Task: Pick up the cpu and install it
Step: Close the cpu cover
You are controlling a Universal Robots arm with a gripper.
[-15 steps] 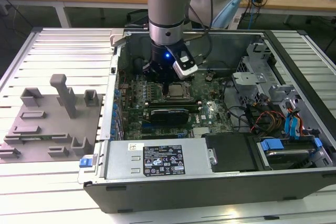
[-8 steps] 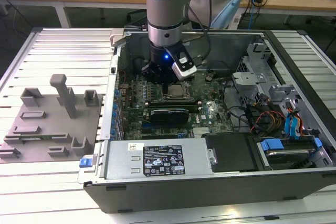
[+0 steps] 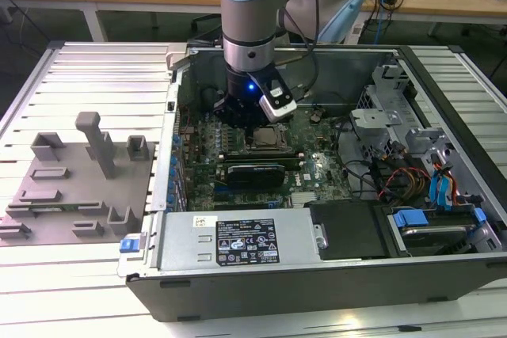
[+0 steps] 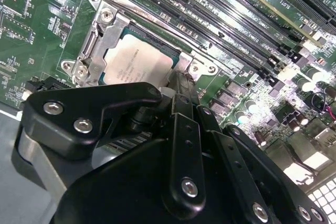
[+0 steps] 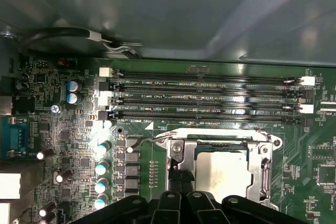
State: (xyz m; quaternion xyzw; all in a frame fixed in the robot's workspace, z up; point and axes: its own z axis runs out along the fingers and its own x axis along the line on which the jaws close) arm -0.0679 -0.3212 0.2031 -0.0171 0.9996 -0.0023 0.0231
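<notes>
One cpu (image 3: pixel 268 138) (image 4: pixel 137 61) (image 5: pixel 223 169) is seated in the motherboard socket (image 4: pixel 100 40), just beside and beneath the gripper (image 4: pixel 181 80) (image 5: pixel 180 174). Its fingers (image 5: pixel 174 179) are drawn together, gripping nothing. The arm (image 3: pixel 249 5) is held upright, wrist downward, inside the open computer case (image 3: pixel 356 275).

Exterior view overlooks the case (image 3: pixel 317 282); both wrist views closely share the cpu (image 4: pixel 137 62) (image 5: pixel 220 170).
</notes>
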